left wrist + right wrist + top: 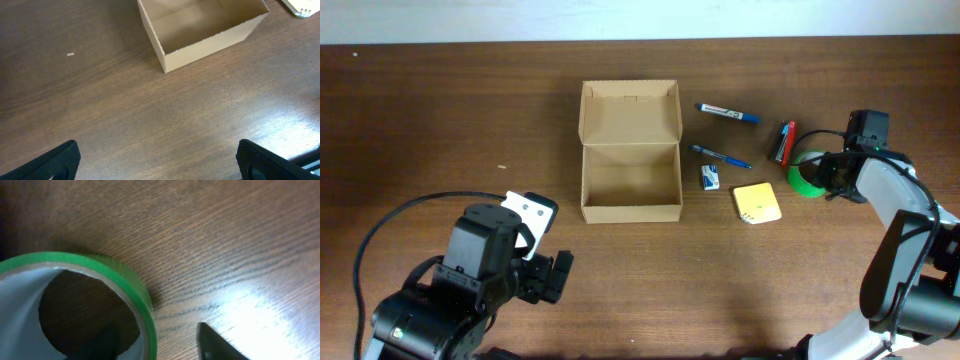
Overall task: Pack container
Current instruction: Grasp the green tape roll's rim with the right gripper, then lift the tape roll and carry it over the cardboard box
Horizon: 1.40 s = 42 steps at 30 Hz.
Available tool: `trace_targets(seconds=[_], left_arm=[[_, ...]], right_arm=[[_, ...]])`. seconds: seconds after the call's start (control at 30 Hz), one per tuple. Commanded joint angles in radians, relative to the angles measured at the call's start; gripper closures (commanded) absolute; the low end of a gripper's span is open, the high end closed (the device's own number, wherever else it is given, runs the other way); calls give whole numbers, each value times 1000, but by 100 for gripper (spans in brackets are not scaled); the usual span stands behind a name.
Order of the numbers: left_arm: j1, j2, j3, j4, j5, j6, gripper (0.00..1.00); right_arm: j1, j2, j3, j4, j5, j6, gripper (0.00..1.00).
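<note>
The container (630, 150) sits open at upper centre of the overhead frame; my left pincer (157, 162) hangs spread and empty. My right pincer (159, 347), spread, straddles the wall of the green tape roll (125, 272) at right; I judge a shallow pinch could let it swing and drop short.

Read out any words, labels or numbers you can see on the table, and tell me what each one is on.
No text is legible in any view.
marker: white label, print too small to read.
blue-white packet: any print is blurred.
box: plain, no markings visible.
</note>
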Motion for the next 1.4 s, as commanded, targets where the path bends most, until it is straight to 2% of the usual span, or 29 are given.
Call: trace_targets(seconds=[0.0,0.1,0.4,0.63,0.9,1.17,1.37], left_arm=[[3,-3,16,2,8,19,0],[3,-2,16,2,8,19,0],[3,-2,16,2,8,19,0],[3,-3,16,2,8,19,0],[3,-2,16,2,8,19,0],[3,-2,16,2,8,19,0],[3,-2,16,2,8,19,0]], right_arm=[[-2,5,-2,3,12,10,64],[-2,5,-2,4,12,10,69],[-1,1,18,-38,4,10,96],[-1,0,143,-167,-66,9,96],[31,0,449,-379,-154,10,96],[213,0,697,-493,-170,9,96],[401,0,739,-510,-171,10,96]])
